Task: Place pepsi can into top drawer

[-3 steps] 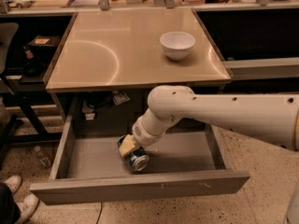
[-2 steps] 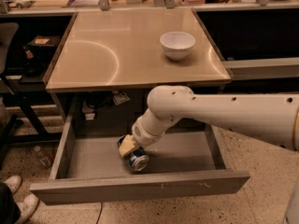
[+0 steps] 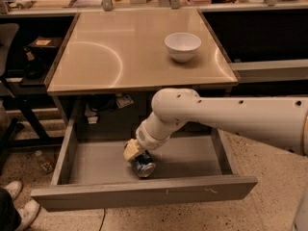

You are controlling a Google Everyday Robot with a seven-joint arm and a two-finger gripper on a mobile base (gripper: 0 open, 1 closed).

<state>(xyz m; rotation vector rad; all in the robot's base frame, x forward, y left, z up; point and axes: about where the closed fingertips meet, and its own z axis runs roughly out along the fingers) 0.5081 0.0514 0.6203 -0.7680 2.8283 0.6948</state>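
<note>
Across the last second the gripper has opened. The white robot arm reaches down from the right into the wide, shallow grey metal top drawer (image 3: 144, 192) just as it did before, and the small blue aluminium pepsi can (image 3: 144, 167) with its silver end lies in almost the same spot.

That spot is on the drawer floor, near the middle and towards the near side, just behind the long scratched front panel. The can lies on its side, its silver end turned towards the near right. The gripper (image 3: 136, 155) is low inside the drawer, right against the far-left side of the can and apparently touching it. It has already let go of the can.

For the task, the open gripper suggests the carrying is over. The can seems to rest on the drawer bottom rather than hang in the air, so the placing looks all but done. What likely remains is lifting the arm clear without nudging the can, which on its side could roll.

The drawer stands pulled well out from under the beige square bench (image 3: 120, 57). The white round ceramic bowl (image 3: 183, 46) sits on the bench's far right part, well apart from the action.
</note>
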